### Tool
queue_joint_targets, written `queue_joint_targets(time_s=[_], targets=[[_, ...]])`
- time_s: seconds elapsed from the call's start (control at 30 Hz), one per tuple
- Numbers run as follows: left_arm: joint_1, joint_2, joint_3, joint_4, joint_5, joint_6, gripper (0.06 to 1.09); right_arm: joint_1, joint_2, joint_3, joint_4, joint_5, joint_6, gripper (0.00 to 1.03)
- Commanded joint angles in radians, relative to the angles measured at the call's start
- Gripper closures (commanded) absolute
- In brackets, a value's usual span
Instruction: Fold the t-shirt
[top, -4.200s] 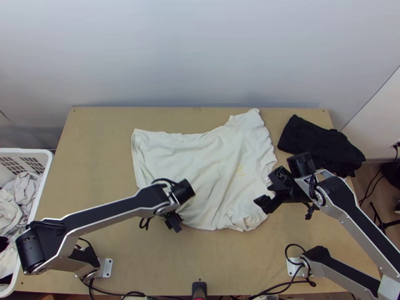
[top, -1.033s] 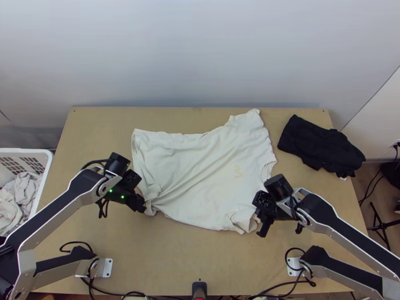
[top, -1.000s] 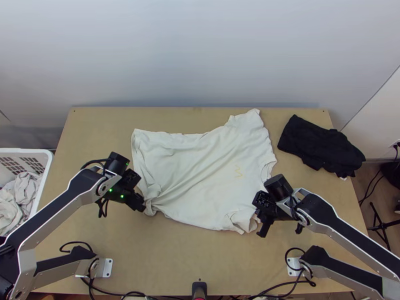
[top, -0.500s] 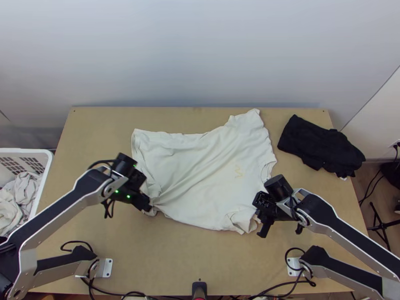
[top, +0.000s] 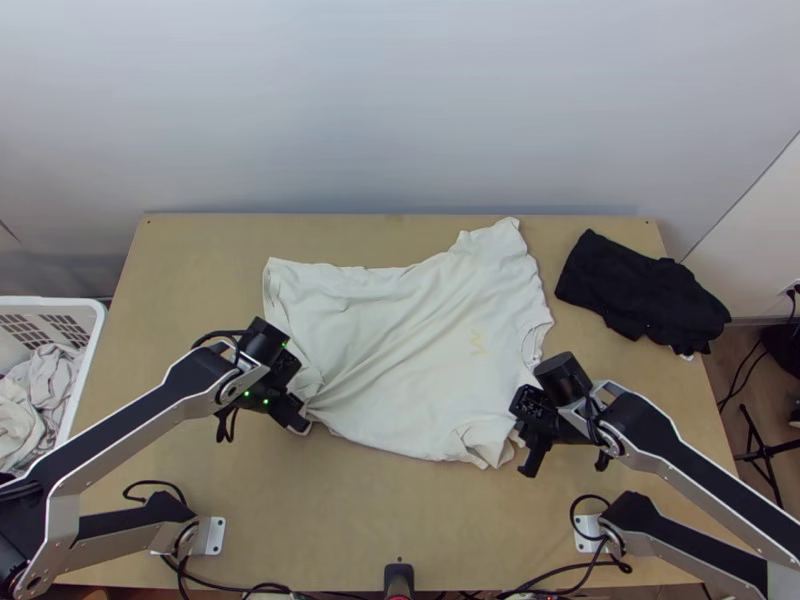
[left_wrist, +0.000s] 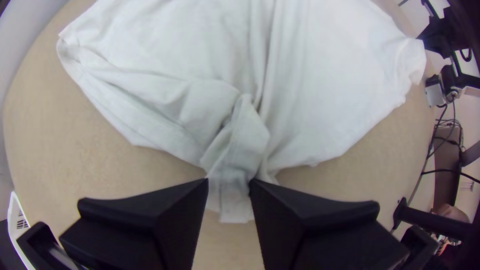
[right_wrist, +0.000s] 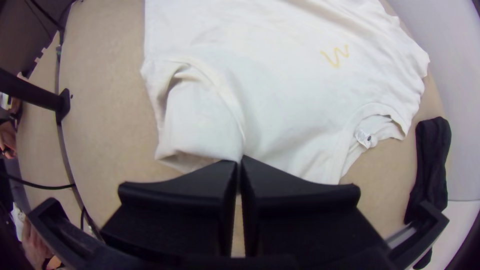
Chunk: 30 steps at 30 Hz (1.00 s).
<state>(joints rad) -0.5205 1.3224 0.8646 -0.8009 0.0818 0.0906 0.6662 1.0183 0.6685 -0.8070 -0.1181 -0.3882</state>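
Probably smoothing before folding: shirt (top: 410, 330) spread, creased, on table (top: 400, 510); right gripper (right_wrist: 239, 159) clamped on cloth by a sleeve (right_wrist: 202, 120), left gripper (left_wrist: 229, 181) parted around bunched hem (left_wrist: 237, 150), which wants flattening, then a gentle outward draw.

The shirt (top: 420, 320) is off-white with a yellow zigzag (top: 478, 343). The folded cloth (top: 640, 290) is black, the desk (top: 380, 520) light tan, the basket (top: 95, 340) white, the wall (top: 400, 100) pale grey.
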Motion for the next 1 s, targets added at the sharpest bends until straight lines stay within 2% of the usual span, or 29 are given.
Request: queue_joint_targets(time_s=[0.0,0.03,0.07,0.23,0.37,0.5,0.6,0.7,0.83,0.97], targets=[[0.057,0.003,-0.01,0.028,-0.037,0.055,0.75,-0.007,-0.02,-0.017,0.0,0.0,-0.003,1.0],[0.066,0.003,-0.004,0.026,-0.037,0.06,0.93,-0.007,-0.021,-0.017,0.0,0.0,-0.003,1.0],[0.076,0.005,0.005,0.014,-0.03,0.07,1.05,-0.007,-0.024,-0.017,0.0,0.0,-0.003,1.0],[0.083,-0.038,0.053,-0.047,0.022,0.052,1.04,-0.005,-0.044,-0.007,-0.017,-0.002,-0.001,1.0],[0.139,-0.129,0.116,-0.165,0.142,0.029,1.04,-0.036,-0.073,0.057,-0.093,-0.012,0.011,1.0],[0.266,-0.218,0.148,-0.267,0.243,0.043,1.04,-0.114,-0.141,0.137,-0.158,-0.08,0.022,1.0],[0.393,-0.265,0.183,-0.34,0.302,0.093,1.04,-0.128,-0.224,0.177,-0.166,-0.091,0.058,1.0],[0.524,-0.295,0.221,-0.416,0.345,0.155,1.05,-0.091,-0.251,0.24,-0.248,-0.089,0.054,1.0],[0.686,-0.305,0.307,-0.546,0.394,0.27,1.05,-0.158,-0.3,0.356,-0.271,-0.087,0.077,1.0],[0.784,-0.351,0.381,-0.569,0.432,0.282,1.05,-0.189,-0.366,0.393,-0.268,-0.087,0.141,1.0]])
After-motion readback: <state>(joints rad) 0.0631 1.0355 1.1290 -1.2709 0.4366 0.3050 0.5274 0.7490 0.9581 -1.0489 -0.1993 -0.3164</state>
